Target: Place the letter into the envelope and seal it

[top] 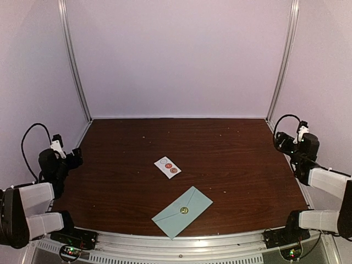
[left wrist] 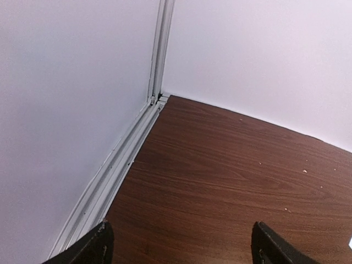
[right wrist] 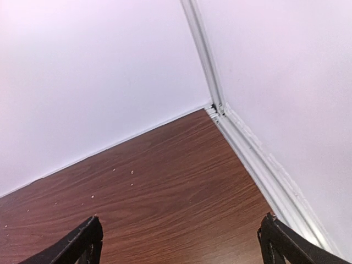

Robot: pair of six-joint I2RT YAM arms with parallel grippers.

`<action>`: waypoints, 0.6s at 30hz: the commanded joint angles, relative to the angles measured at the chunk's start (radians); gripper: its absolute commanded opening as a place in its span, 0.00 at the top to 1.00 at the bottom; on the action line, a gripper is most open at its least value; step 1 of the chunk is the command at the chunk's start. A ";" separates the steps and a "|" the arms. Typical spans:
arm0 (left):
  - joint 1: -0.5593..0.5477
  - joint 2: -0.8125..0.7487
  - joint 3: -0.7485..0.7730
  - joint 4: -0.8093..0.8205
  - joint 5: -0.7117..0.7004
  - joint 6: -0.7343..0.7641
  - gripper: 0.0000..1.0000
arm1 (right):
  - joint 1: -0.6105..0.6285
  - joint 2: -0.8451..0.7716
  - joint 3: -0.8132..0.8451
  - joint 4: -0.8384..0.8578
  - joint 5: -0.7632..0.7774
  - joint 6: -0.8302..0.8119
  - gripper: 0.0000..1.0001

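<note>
The light blue-teal envelope lies flat near the table's front edge, its flap folded down with a round gold sticker on the flap's tip. The cream letter is not in view. My left gripper is pulled back at the table's left edge, open and empty; its wrist view shows spread fingertips over bare wood. My right gripper is pulled back at the right edge, open and empty, its fingertips wide apart over bare wood.
A small white sticker strip with two red round stickers lies at the table's middle, behind the envelope. White walls close in the table at the back and both sides. Small pale crumbs dot the far wood.
</note>
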 commanded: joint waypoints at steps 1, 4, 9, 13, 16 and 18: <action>-0.005 0.082 -0.034 0.343 0.094 0.117 0.12 | 0.000 -0.070 -0.120 0.289 0.200 -0.071 0.00; -0.031 0.171 -0.046 0.466 0.106 0.132 0.12 | 0.000 -0.019 -0.177 0.456 0.205 -0.106 0.00; -0.103 0.335 -0.090 0.763 0.070 0.220 0.12 | 0.000 0.162 -0.247 0.742 0.219 -0.137 0.00; -0.109 0.459 -0.122 0.962 0.060 0.212 0.11 | 0.001 0.274 -0.232 0.811 0.183 -0.159 0.00; -0.113 0.627 -0.132 1.172 0.143 0.227 0.05 | 0.003 0.306 -0.227 0.823 0.156 -0.170 0.00; -0.112 0.606 -0.133 1.139 0.124 0.228 0.02 | 0.028 0.338 -0.233 0.857 0.146 -0.197 0.00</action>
